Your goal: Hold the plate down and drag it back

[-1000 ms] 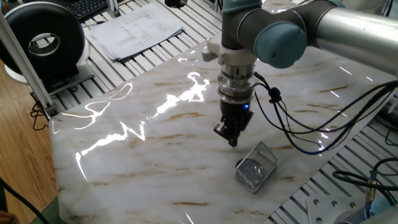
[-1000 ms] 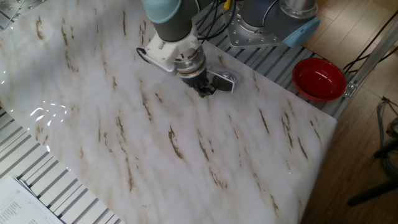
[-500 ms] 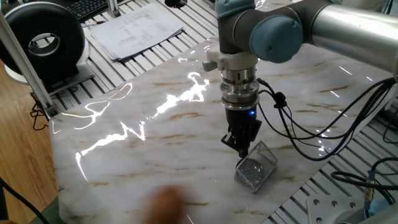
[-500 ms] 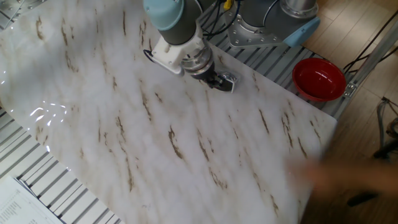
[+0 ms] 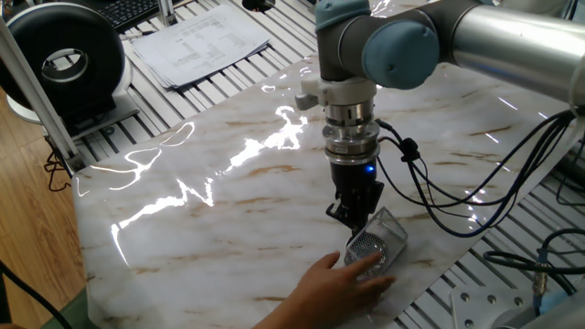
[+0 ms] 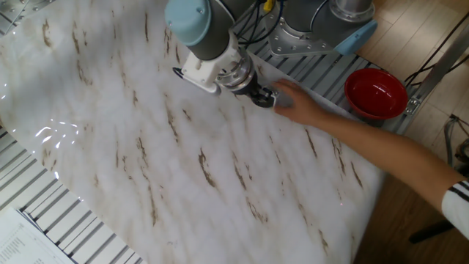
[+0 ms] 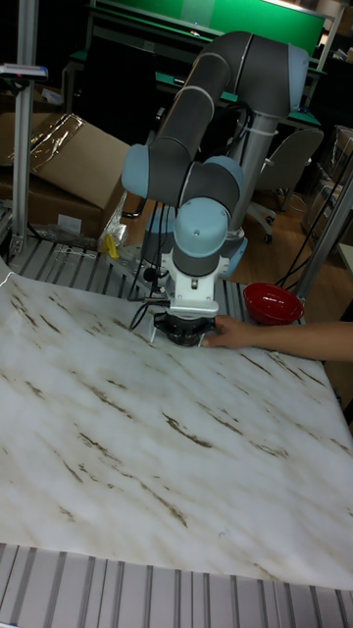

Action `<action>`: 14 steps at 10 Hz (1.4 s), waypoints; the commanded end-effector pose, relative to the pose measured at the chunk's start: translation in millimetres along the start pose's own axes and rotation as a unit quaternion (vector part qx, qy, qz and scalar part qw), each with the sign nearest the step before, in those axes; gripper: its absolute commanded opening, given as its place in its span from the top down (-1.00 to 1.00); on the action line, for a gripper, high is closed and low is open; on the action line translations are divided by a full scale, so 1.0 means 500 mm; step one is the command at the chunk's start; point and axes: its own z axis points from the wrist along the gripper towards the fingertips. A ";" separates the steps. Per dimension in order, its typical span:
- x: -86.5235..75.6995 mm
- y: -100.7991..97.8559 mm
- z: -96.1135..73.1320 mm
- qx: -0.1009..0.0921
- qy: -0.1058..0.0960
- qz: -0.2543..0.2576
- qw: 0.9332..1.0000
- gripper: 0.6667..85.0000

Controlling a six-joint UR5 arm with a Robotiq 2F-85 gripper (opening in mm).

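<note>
No plate shows in any view; it is hidden or out of view. My gripper (image 5: 352, 219) points down at a slant toward the marble table (image 5: 183, 238), and its dark fingers look shut with nothing seen between them. Its tips sit at the left edge of a silver wire-mesh basket (image 5: 378, 239) lying near the table's right edge. A person's hand (image 5: 340, 278) reaches in from the front and rests on the basket. In the other fixed view the hand (image 6: 300, 108) covers most of the basket beside the gripper (image 6: 262, 97). In the tall view the gripper (image 7: 183, 339) stands low over the table's far edge.
A red bowl (image 6: 376, 92) sits off the table beyond the basket. The person's forearm (image 6: 396, 158) crosses the table corner. Black cables (image 5: 439, 196) hang from the wrist toward the right. Papers (image 5: 196, 41) and a black round device (image 5: 64, 59) lie past the table's far left.
The gripper has moved right and slightly up toward the mesh basket, ending at its edge. A person's hand has come into view and reached the basket.
</note>
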 end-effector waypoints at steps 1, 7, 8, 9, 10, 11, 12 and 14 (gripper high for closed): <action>0.004 0.006 0.004 -0.009 0.011 -0.017 1.000 0.98; 0.004 -0.008 0.012 -0.002 0.022 -0.035 0.999 0.98; 0.004 -0.011 0.014 0.000 0.023 -0.038 0.999 0.98; 0.006 -0.011 0.014 0.000 0.025 -0.038 0.999 0.98; 0.008 -0.011 0.015 0.000 0.028 -0.035 0.999 0.98; 0.010 -0.015 0.015 0.003 0.030 -0.033 0.999 0.98; 0.012 -0.015 0.013 0.005 0.033 -0.024 0.999 0.98; 0.017 -0.011 0.011 0.002 0.036 -0.019 0.999 0.98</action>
